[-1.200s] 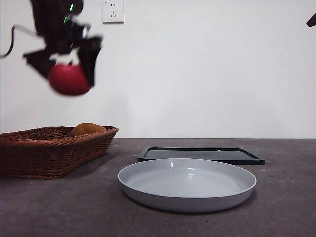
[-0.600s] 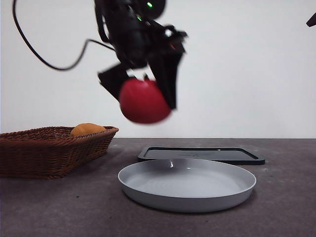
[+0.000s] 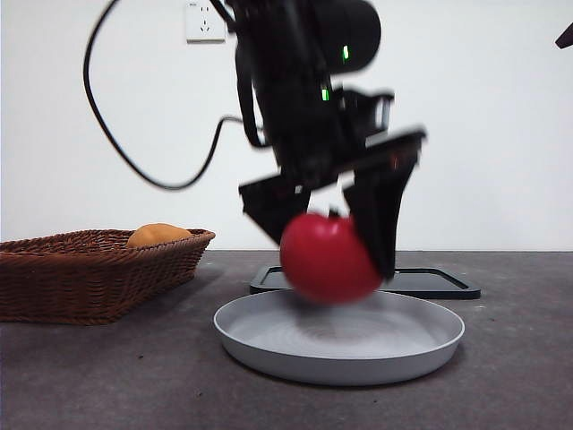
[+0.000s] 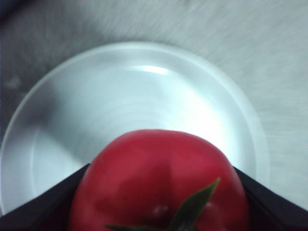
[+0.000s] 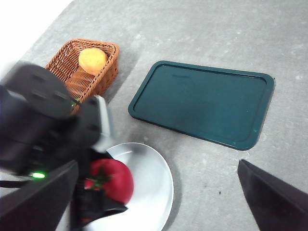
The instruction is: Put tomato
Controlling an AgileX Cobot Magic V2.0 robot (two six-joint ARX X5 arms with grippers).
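A plain white wall with a socket (image 3: 205, 20) high up backs a grey table (image 3: 107, 376). At the far left sits a wicker basket (image 3: 89, 273) with an orange fruit (image 3: 158, 235) in it. A second ago the tomato (image 3: 329, 258) hung above that basket in the left gripper (image 3: 336, 237); half a second ago it was midway across, and now it is low over the pale plate (image 3: 340, 336), just above the plate's floor as far as the front view shows, not yet resting on it. The left gripper's jaws are clamped on the tomato's two sides, and the left wrist view shows the green stem pointing back toward the camera with the plate spread underneath. Behind the plate lies a dark green tray (image 5: 202, 103). The right gripper (image 5: 159, 202) waits high, its jaws wide apart and holding nothing.

So the carry looks nearly finished: what remains, I judge, is a short lowering and a release. Being round, the tomato may roll once freed, though the raised rim should keep it in.
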